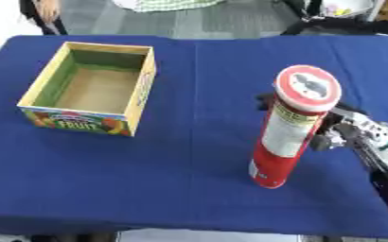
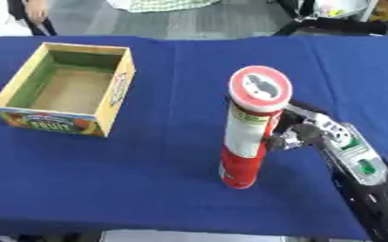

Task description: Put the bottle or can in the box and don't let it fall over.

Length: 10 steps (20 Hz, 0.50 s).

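The right robot hand (image 2: pixel 301 133), entering from the lower right of the frame, has its fingers spread open at the middle of a tall red can (image 2: pixel 249 134). The can stands upright, slightly tilted, at centre right on the blue tabletop (image 1: pixel 189 165), white lid facing up. An open cardboard box (image 1: pixel 94 87) with fruit print sits well apart at the upper left.

Glossy can (image 1: pixel 290 137), cardboard box (image 1: pixel 139 90), cloth table cover (image 1: pixel 147 175)

A red can (image 2: pixel 249 142) with a pale label and red-rimmed white lid; a yellow-edged, green-lined box (image 1: pixel 94 87) printed with fruit; blue worktop (image 1: pixel 197 156).
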Motion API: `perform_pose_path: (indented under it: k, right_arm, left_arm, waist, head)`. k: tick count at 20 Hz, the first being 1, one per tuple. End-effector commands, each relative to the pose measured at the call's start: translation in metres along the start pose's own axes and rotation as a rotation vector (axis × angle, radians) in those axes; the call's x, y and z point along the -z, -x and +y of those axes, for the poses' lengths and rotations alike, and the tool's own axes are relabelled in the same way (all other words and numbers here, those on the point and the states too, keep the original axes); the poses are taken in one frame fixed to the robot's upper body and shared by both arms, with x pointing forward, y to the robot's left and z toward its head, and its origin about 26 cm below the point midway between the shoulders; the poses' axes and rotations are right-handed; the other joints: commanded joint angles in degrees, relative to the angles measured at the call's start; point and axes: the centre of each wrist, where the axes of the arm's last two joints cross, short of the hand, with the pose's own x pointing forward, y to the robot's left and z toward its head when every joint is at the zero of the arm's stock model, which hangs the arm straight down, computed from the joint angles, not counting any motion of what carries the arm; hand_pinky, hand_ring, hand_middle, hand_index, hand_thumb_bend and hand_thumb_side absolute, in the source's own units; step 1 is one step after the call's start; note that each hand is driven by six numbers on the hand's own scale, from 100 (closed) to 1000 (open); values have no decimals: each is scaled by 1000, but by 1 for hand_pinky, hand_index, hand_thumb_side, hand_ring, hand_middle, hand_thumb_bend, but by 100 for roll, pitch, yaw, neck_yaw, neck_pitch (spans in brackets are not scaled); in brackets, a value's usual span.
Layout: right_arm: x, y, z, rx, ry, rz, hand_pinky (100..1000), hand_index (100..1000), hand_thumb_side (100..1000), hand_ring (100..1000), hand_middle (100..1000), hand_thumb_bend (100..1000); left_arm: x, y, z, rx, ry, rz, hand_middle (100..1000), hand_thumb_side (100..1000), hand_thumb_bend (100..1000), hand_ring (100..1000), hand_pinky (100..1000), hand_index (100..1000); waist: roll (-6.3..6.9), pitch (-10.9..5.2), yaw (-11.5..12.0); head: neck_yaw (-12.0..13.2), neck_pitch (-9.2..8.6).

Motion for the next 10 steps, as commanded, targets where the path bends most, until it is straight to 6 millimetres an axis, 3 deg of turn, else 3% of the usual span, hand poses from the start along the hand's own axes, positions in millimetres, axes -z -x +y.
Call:
perform_pose_path:
  k: [1,10]
  right_arm:
    - [3,-10,-3,-27,-15,-16,917,893,499,1000,1000,893]
    - [6,-5,2,-24,-17,14,915,876,484,1000,1000,902]
  left_arm:
    - [4,-7,3,7,2,-24,914,891,491,1000,713,846]
    - [4,-7,3,6,1,-23,913,891,492,1000,714,846]
  waist:
    - [-5,-32,11]
    - [-5,-28,14]
  head:
    - [3,31]
    - [-2,31]
